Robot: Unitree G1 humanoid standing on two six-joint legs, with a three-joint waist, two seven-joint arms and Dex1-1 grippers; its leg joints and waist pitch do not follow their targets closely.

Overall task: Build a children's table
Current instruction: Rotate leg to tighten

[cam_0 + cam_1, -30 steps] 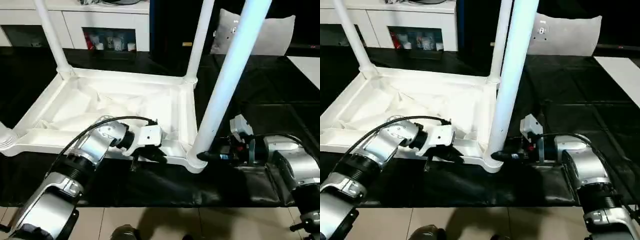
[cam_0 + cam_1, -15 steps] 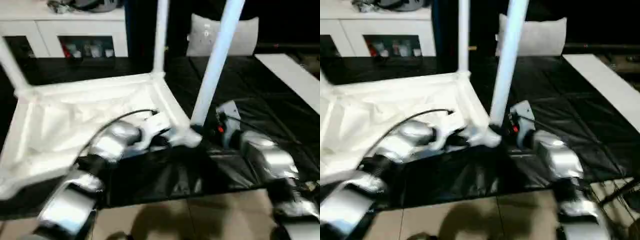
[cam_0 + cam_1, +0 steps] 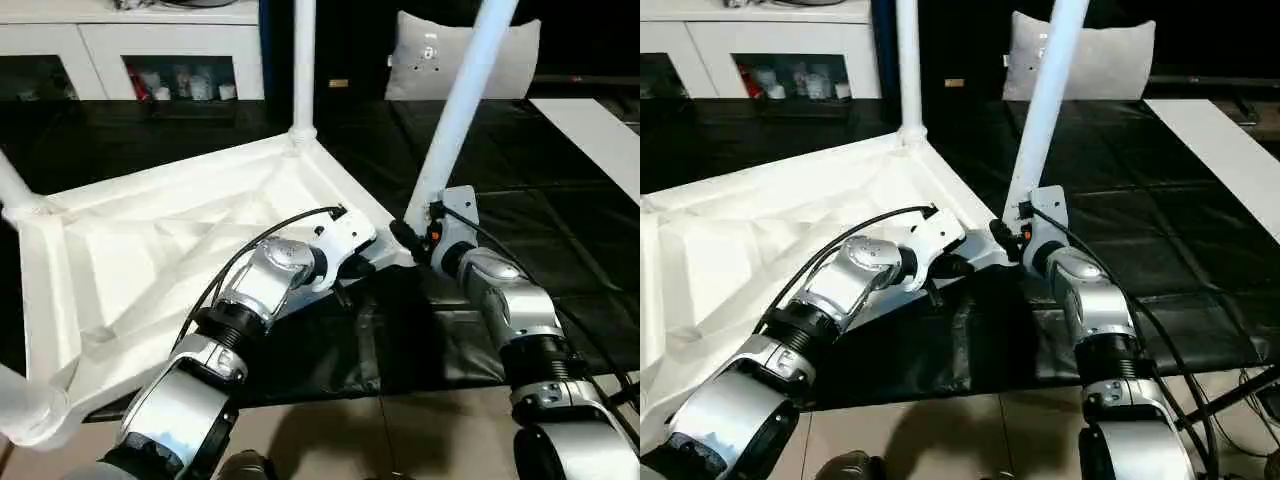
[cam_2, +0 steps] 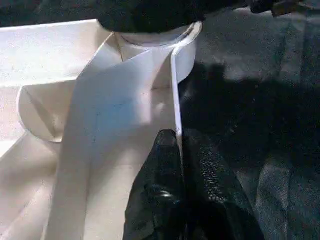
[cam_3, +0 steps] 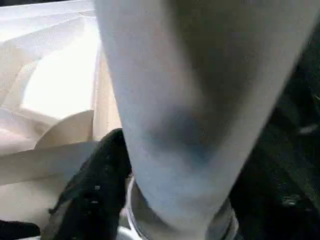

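Observation:
The white children's table lies upside down on a black mat, ribbed underside up. Legs stand in its corner sockets. My left gripper is shut on the thin rim beside the near right corner, which also appears in the head view. The leg in that corner leans up and to the right. My right gripper sits at the base of this leg, right at the socket. Another leg rises at the far corner, and a third at the left.
A white cabinet with dark compartments stands at the back, with a grey cushion to its right. The black mat spreads to the right, and a white board lies at its far right. Tiled floor is nearest me.
The table has turned on the mat: its right corner swung away from me and its left side came nearer. Both arms moved with that corner. The head view shifted too.

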